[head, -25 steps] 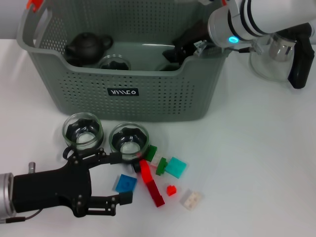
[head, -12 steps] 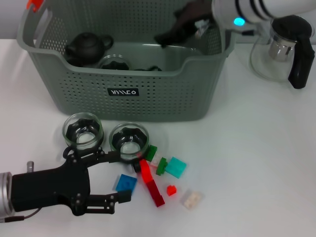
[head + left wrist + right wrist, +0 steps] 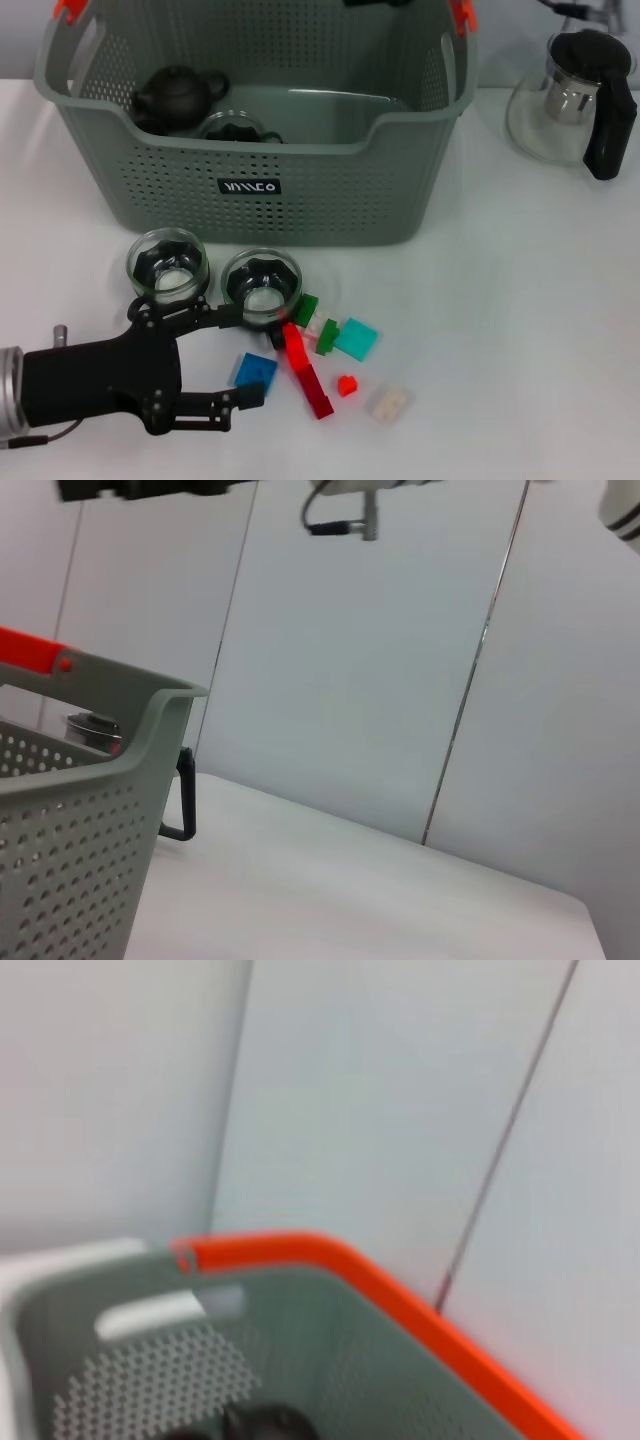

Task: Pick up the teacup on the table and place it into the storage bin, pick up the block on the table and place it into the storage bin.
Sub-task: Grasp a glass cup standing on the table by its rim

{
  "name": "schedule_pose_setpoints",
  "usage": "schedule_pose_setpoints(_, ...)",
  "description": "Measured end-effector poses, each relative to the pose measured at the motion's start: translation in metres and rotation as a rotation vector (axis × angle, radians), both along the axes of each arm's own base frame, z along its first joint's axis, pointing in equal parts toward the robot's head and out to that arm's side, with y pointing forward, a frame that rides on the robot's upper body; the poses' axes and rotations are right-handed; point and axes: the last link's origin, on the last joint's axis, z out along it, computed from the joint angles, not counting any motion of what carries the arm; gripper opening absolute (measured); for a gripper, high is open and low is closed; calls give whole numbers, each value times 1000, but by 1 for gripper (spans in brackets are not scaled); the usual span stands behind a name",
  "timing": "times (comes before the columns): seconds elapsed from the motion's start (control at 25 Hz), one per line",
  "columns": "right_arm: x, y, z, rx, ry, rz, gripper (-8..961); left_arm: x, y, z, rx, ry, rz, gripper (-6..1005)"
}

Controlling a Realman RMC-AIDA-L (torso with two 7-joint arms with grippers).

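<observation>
On the storage bin front wall: small black label, white lettering, unreadable. Two glass teacups side by side on the table before the bin. Seven or so loose blocks: blue block, red bar, teal tile, others small. Left gripper low, level, fingers spread wide, upper fingertip at the nearer teacup, lower beside the blue block. Right gripper mostly out of sight.
</observation>
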Motion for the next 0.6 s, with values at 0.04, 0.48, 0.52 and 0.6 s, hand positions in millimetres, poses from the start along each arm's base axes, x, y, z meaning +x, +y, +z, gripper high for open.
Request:
schedule_pose_setpoints(0.04, 0, -5, 3, -5, 20, 11, 832, 0, 0, 0, 0, 0, 0, 947)
schedule_pose_setpoints(0.48, 33, -50, 5, -139, 141, 114, 832, 0, 1, 1, 0, 1, 0, 947)
schedule_pose_setpoints(0.52, 37, -53, 5, -154, 147, 122, 833, 0, 1, 1, 0, 2, -1, 947)
schedule_pose_setpoints(0.6, 46, -62, 5, -191, 150, 136, 834, 0, 1, 1, 1, 3, -2, 947)
